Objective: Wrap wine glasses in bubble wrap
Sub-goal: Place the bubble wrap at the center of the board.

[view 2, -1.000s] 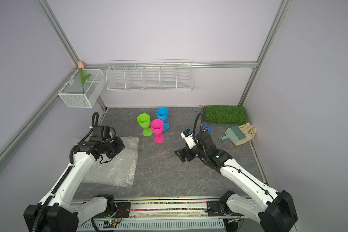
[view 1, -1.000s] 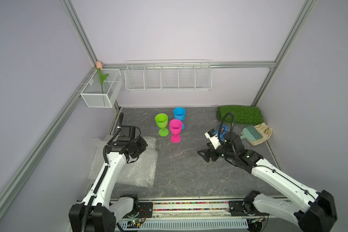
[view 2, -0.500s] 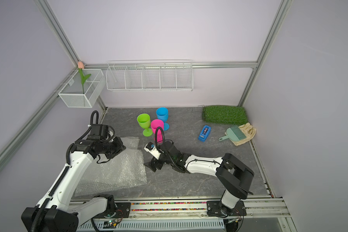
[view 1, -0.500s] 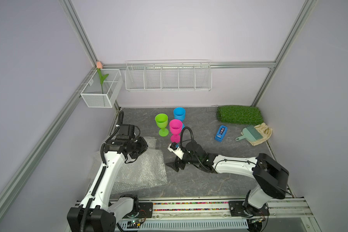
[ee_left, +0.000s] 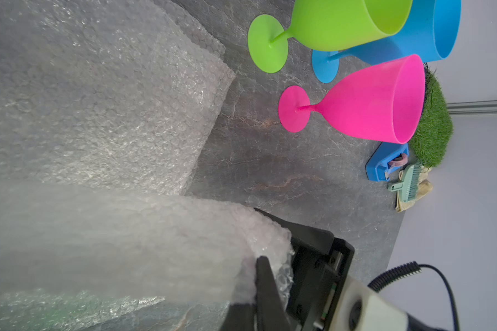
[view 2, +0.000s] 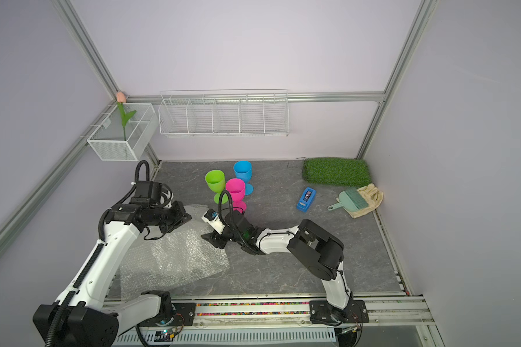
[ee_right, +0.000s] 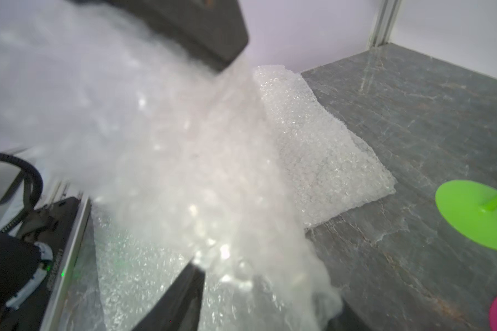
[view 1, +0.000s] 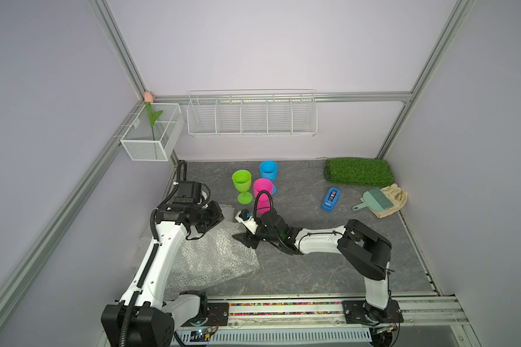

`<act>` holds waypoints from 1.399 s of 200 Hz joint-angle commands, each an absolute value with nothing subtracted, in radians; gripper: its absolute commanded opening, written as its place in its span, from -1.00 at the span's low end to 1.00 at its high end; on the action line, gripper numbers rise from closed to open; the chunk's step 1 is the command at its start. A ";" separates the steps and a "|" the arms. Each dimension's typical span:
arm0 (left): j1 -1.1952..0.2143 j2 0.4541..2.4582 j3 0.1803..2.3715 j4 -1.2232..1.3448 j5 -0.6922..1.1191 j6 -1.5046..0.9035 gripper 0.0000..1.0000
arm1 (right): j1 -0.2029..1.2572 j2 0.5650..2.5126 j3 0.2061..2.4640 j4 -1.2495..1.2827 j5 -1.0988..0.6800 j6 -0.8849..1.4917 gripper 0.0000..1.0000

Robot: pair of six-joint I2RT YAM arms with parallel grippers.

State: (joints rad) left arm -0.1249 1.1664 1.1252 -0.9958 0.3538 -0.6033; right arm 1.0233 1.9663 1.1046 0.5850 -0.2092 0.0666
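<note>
Three wine glasses stand upright at the back middle: lime green (view 1: pixel 242 180), magenta pink (view 1: pixel 263 187), sky blue (view 1: pixel 268 169). In front of them, to the left, a sheet of bubble wrap (view 1: pixel 211 258) is raised at its far edge. My left gripper (view 1: pixel 218 217) is shut on that edge, with film bunched at its tip (ee_left: pixel 260 259). My right gripper (view 1: pixel 241 238) sits at the same edge, just right of the left one. Its fingers (ee_right: pixel 181 301) stand apart with film between them. More bubble wrap (ee_left: pixel 112 100) lies flat underneath.
At the back right lies a green grass mat (view 1: pixel 358 171). In front of it are a blue tape dispenser (view 1: pixel 331 199), a teal brush (view 1: pixel 375 199) and a beige cloth (view 1: pixel 394 198). A wire shelf (view 1: pixel 251 112) and a white basket (view 1: pixel 152 135) hang on the walls.
My right arm swung from the right side across to the bubble wrap's raised edge, and its jaws narrowed. My left gripper held the sheet nearly in place, still shut on it.
</note>
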 commanded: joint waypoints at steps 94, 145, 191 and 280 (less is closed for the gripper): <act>-0.127 1.161 1.215 -1.021 0.358 -0.524 -0.01 | 0.896 1.772 0.957 0.249 -0.243 0.336 -0.86; -0.129 1.199 1.210 -1.017 0.355 -0.493 0.03 | 0.755 1.657 0.870 -0.091 -0.257 0.401 -0.86; -0.142 1.226 1.111 -0.959 0.358 -0.492 -0.01 | 0.573 1.527 0.755 -0.254 -0.243 0.372 -0.86; -0.274 1.402 0.928 -0.738 0.314 -0.537 0.05 | 0.312 1.479 0.762 -0.474 -0.241 0.273 -0.84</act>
State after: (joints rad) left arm -0.2398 1.3499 0.9482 -0.8314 0.3347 -0.5194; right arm 0.3336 1.4864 0.7528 -0.3981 -0.2295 0.3241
